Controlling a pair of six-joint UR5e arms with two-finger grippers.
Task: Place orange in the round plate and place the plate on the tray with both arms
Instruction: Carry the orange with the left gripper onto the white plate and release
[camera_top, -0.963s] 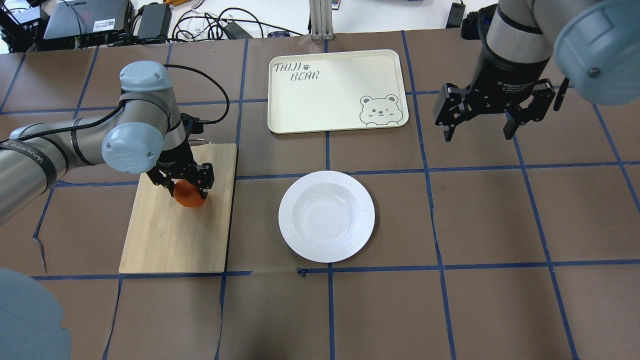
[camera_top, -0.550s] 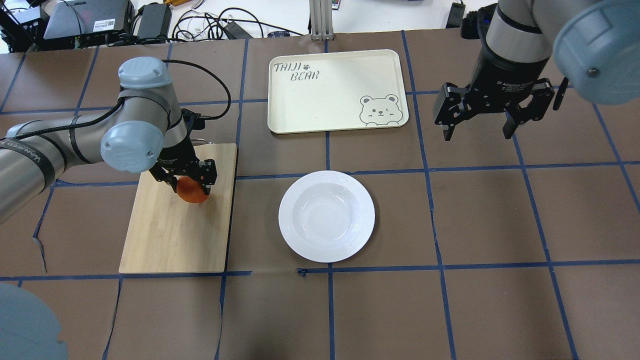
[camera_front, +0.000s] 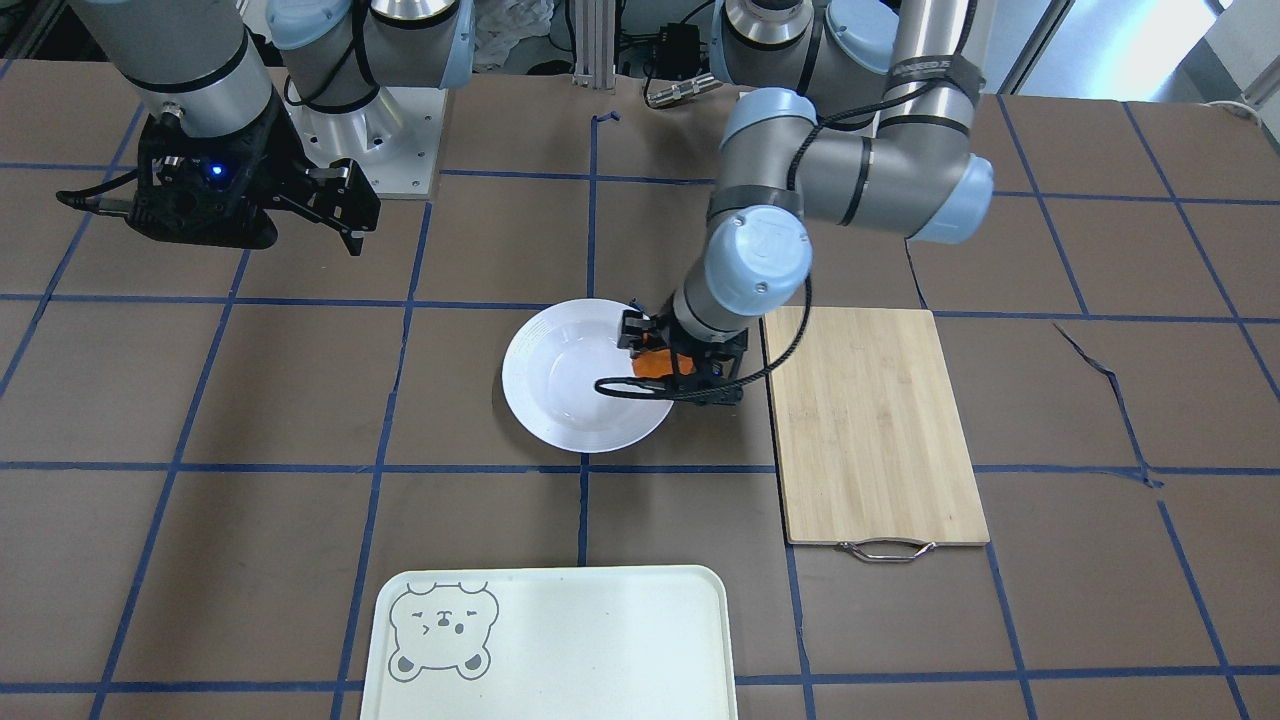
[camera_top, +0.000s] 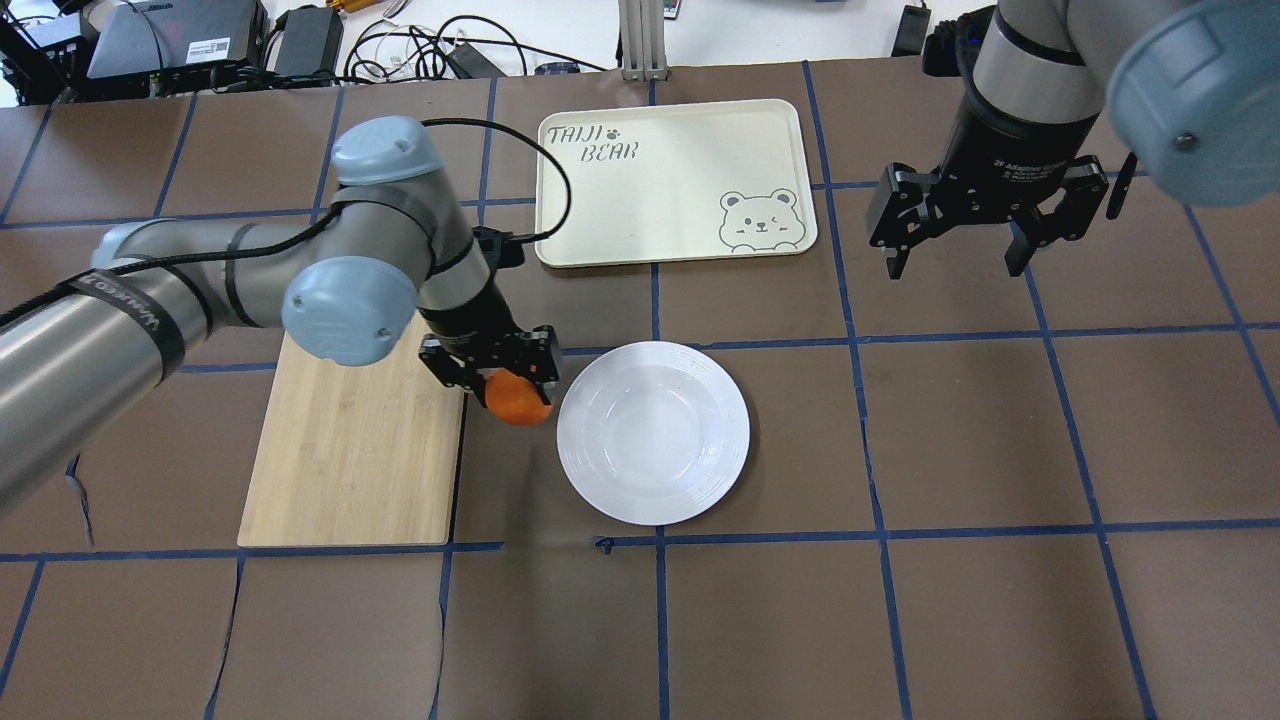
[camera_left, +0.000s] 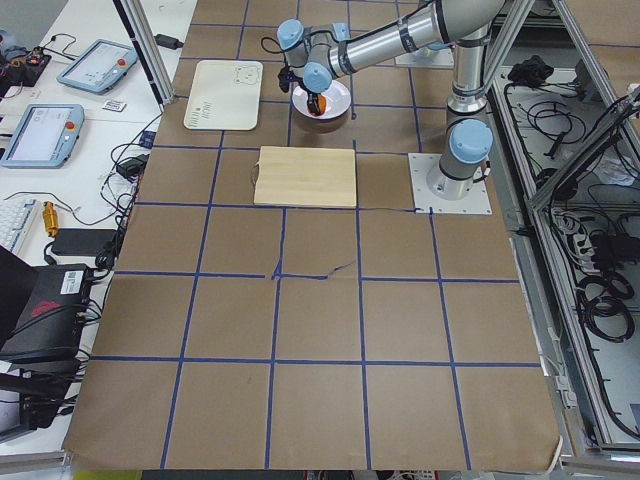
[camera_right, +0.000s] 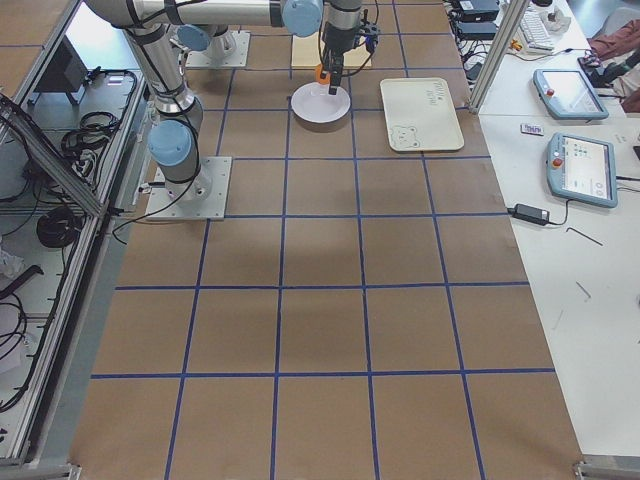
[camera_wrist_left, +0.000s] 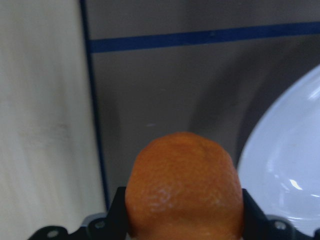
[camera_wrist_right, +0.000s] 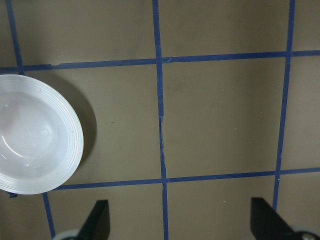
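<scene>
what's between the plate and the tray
Only bare table between the plate and the tray, crossed by blue tape lines; the overhead view shows it.

Left arm (camera_top: 180, 290), right arm (camera_top: 1035, 75): silver-grey tubes being capped with light-blue round joint covers (camera_top: 348, 308), small screw being shown in each. White-lettered black band (camera_top: 130, 312) being worn by left arm; thin black cable (camera_top: 470, 121) being looped off its wrist. Left claw (camera_top: 512, 388), right claw (camera_top: 955, 265): black, white lettering being carried on right one.
</scene>
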